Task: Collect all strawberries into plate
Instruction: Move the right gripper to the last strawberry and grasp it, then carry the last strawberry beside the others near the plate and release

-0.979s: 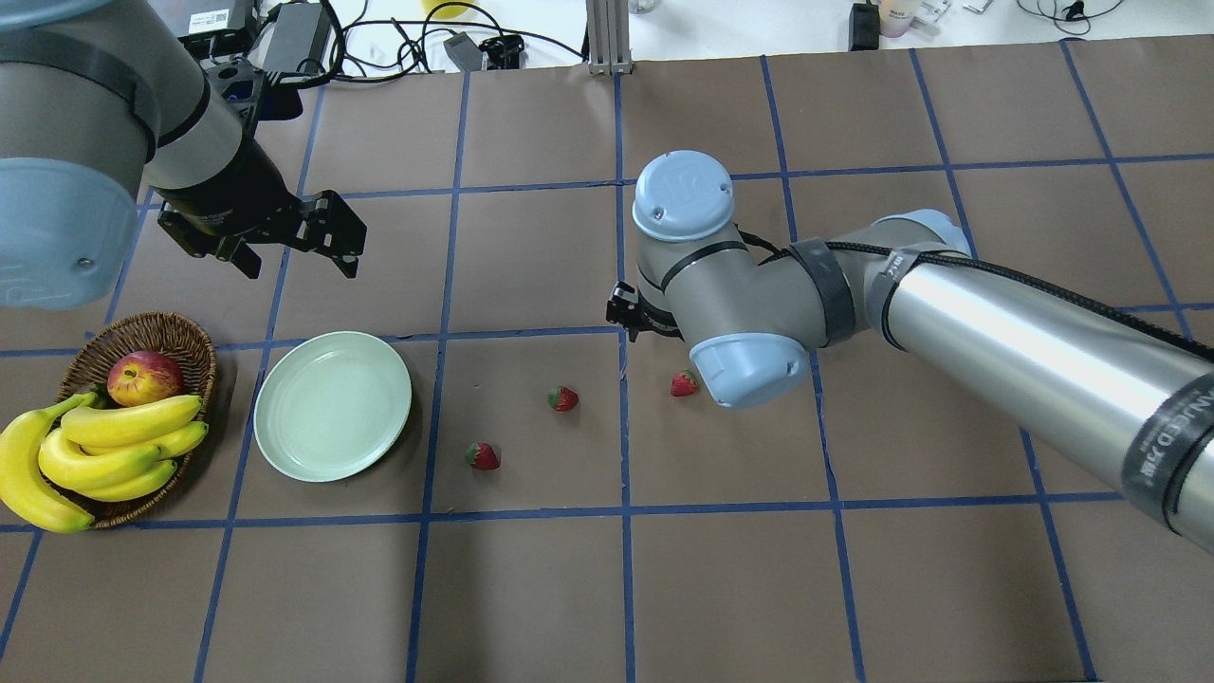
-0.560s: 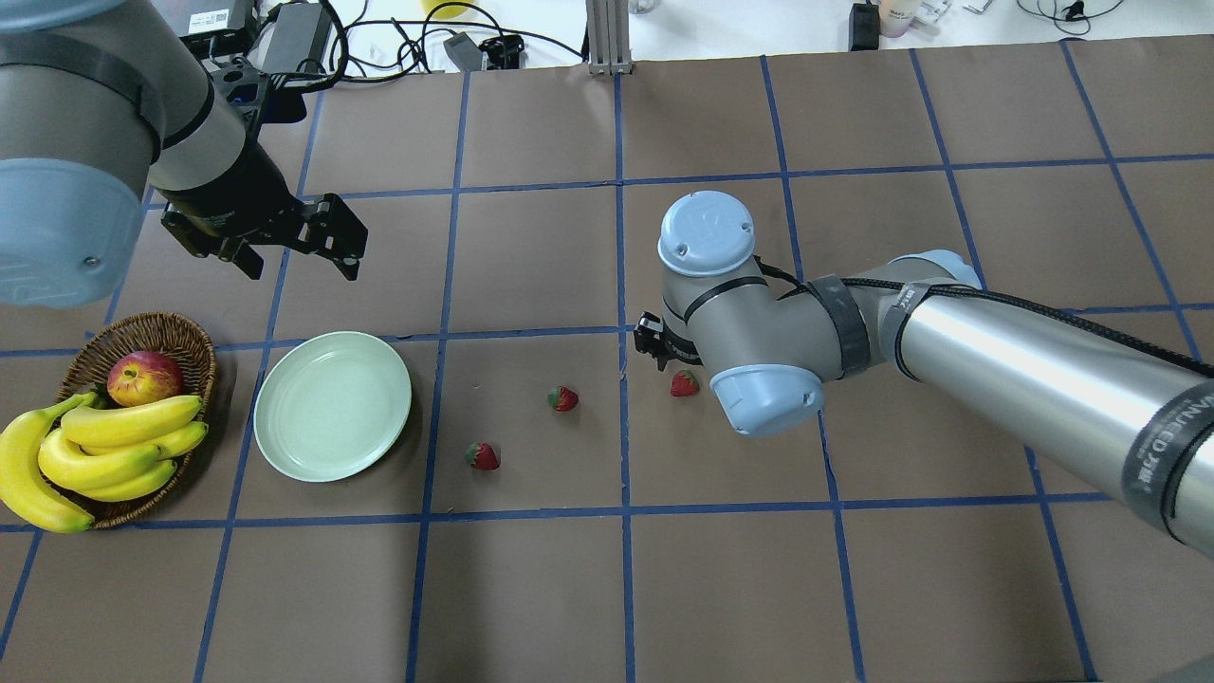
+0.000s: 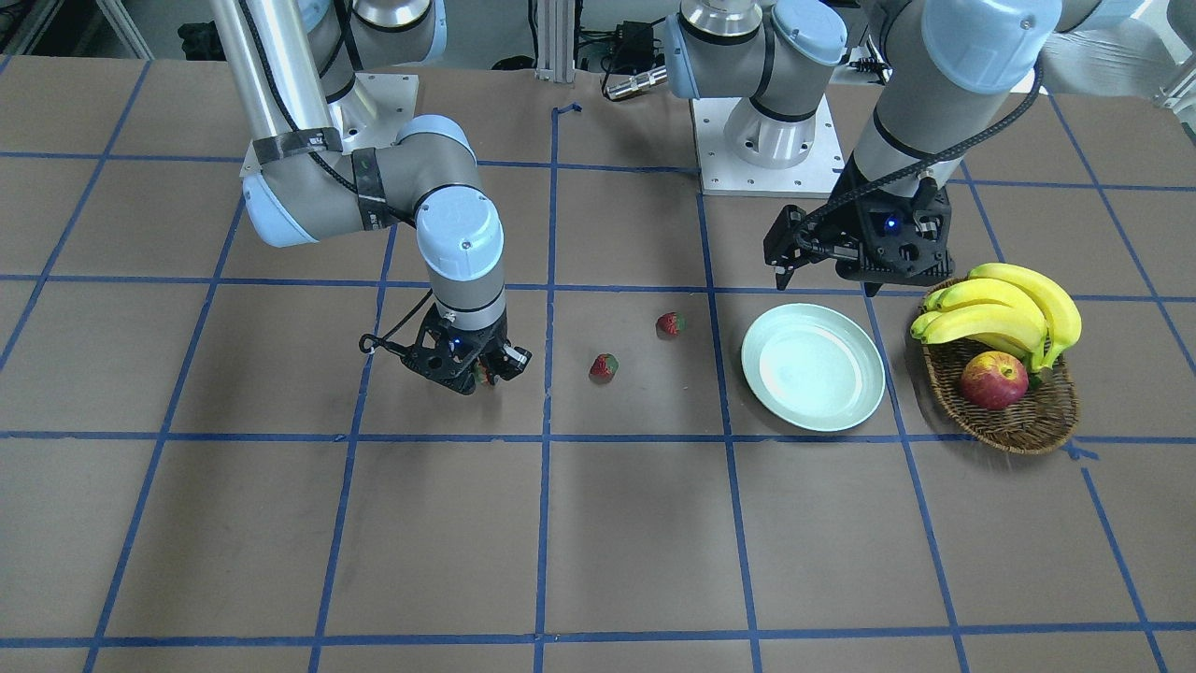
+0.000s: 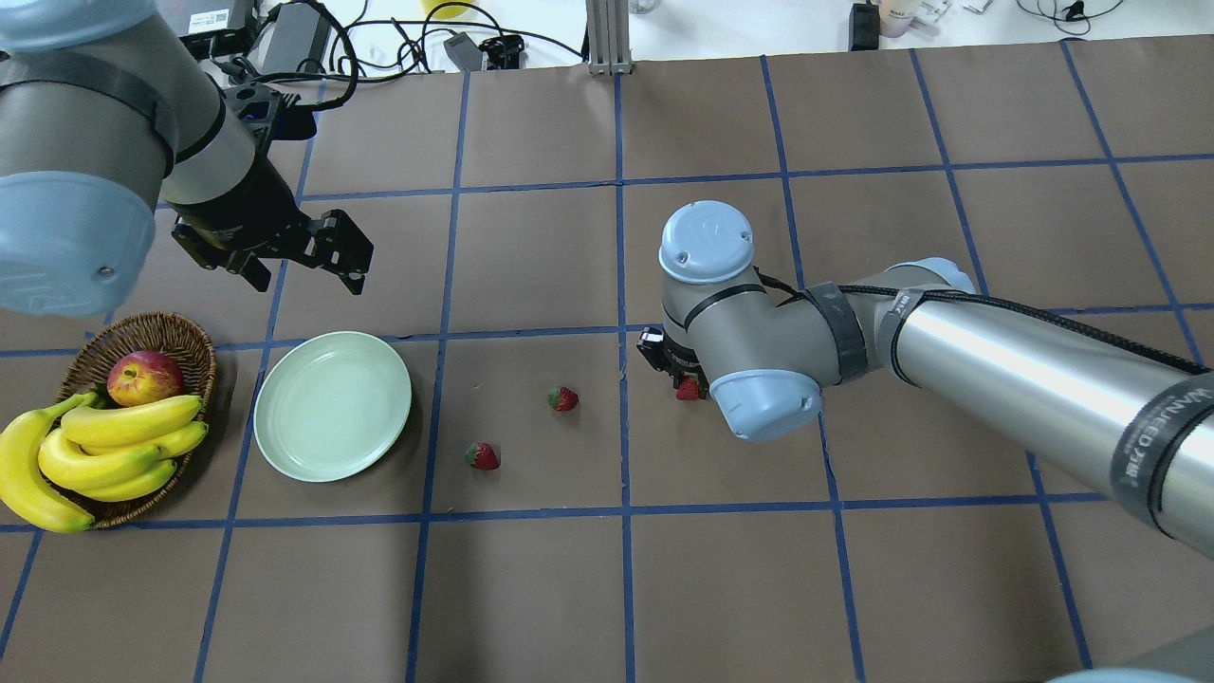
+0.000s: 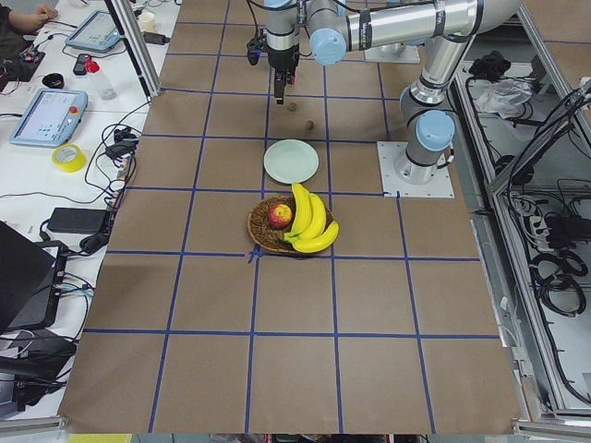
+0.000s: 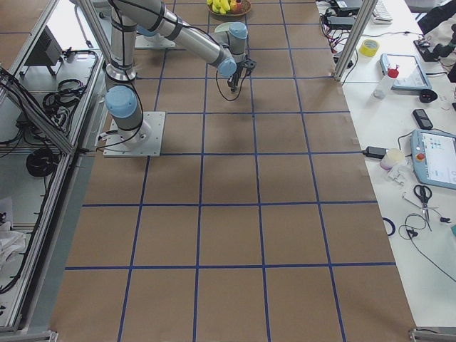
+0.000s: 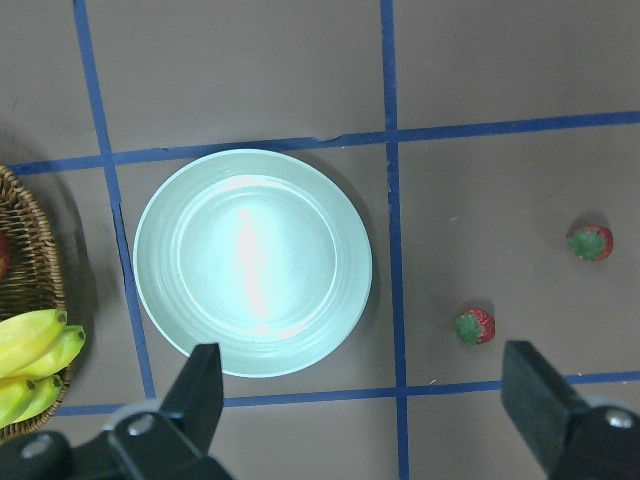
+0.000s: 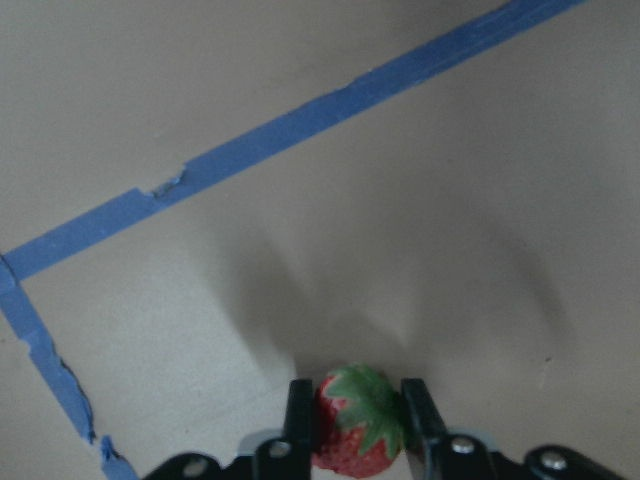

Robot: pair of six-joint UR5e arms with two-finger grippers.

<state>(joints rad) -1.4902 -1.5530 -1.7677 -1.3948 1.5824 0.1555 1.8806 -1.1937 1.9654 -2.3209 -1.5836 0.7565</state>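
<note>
Front camera: my right pincer (image 3: 475, 372) is down on the brown paper tabletop (image 3: 607, 523), well apart from the round pale mint-green plate (image 3: 813, 369), since the farthest small red green-capped strawberry (image 3: 482, 376) lies there.

Overhead: the middle strawberry (image 4: 562, 398) and the strawberry nearest the plate (image 4: 483, 456) wait in between.

Left wrist cam: my left pincer (image 7: 370, 400) hangs released above the bare plate, probably just parked.

Right wrist cam: the fingers (image 8: 298, 420) look clenched on that farthest berry, ready to lift I'd say.

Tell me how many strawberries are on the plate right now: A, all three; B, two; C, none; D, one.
C: the plate is bare, two strawberries lie on the table, and the third strawberry sits clamped between the right gripper's jaws.
</note>
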